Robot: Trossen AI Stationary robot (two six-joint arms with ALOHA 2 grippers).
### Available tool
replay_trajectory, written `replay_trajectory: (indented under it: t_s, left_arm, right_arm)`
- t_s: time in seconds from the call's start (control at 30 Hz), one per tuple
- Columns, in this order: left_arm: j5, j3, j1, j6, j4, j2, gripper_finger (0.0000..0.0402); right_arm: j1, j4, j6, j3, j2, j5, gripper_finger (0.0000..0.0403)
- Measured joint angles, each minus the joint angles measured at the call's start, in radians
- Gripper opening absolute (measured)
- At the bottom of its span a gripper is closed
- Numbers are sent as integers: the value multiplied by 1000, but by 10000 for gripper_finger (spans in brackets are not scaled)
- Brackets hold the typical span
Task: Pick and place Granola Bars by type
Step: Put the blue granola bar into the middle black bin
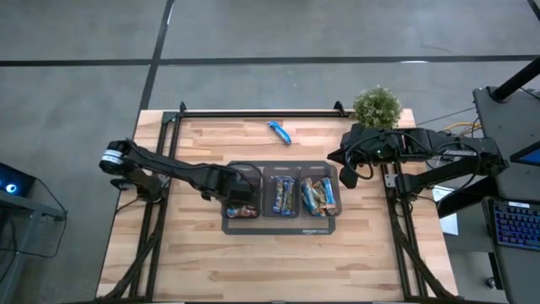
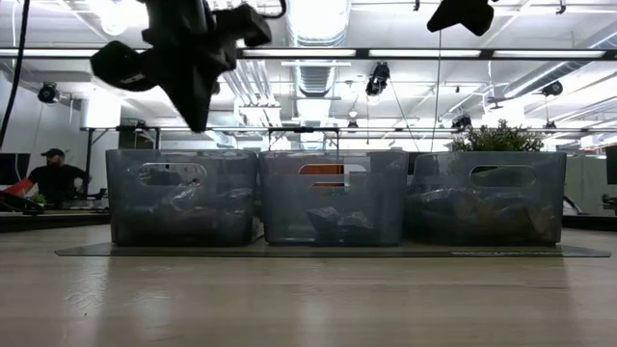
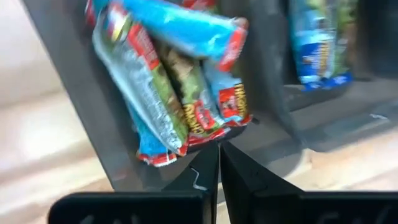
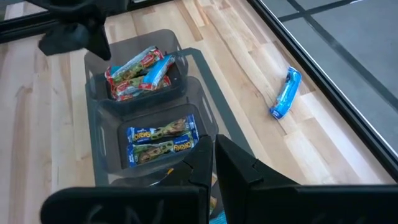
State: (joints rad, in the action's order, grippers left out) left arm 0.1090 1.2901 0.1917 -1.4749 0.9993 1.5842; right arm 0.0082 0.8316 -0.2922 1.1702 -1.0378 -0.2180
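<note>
Three grey bins stand in a row on a dark tray (image 1: pixel 283 226). The left bin (image 1: pixel 229 203) holds light blue granola bars with red ends (image 3: pixel 168 81). In the middle bin (image 1: pixel 283 192) lie dark blue bars (image 4: pixel 161 140), and in the right bin (image 1: pixel 319 194) several light blue and brownish ones. One light blue bar (image 1: pixel 280 132) lies flat on the wood behind the bins. My left gripper (image 3: pixel 219 168) hangs shut just above the left bin (image 2: pixel 181 198), pointing steeply down, with nothing between its fingers. My right gripper (image 4: pixel 213 163) waits shut above the table's far right.
A small potted plant (image 1: pixel 376 105) stands at the far right corner, close to my right arm. Bare wood lies in front of the tray and around the loose bar. A person (image 2: pixel 53 178) sits in the room beyond the table.
</note>
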Motion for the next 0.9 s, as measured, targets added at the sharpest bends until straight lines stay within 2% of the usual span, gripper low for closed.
replay_trajectory:
  t_s: [0.23, 0.5, 0.7, 0.9]
  left_arm:
    - [116, 24, -3, 207, -6, -90, 0]
    - [320, 24, -3, 366, -42, -270, 0]
    - [397, 24, -5, 611, -130, -413, 0]
    - [459, 22, -9, 864, -201, -526, 0]
  right_arm:
    - [0, 0, -3, 0, 0, 1, 13]
    - [-1, 1, -25, 0, 0, 21, 13]
    - [-1, 1, -66, 0, 0, 98, 13]
    - [-1, 0, -115, 0, 0, 107, 13]
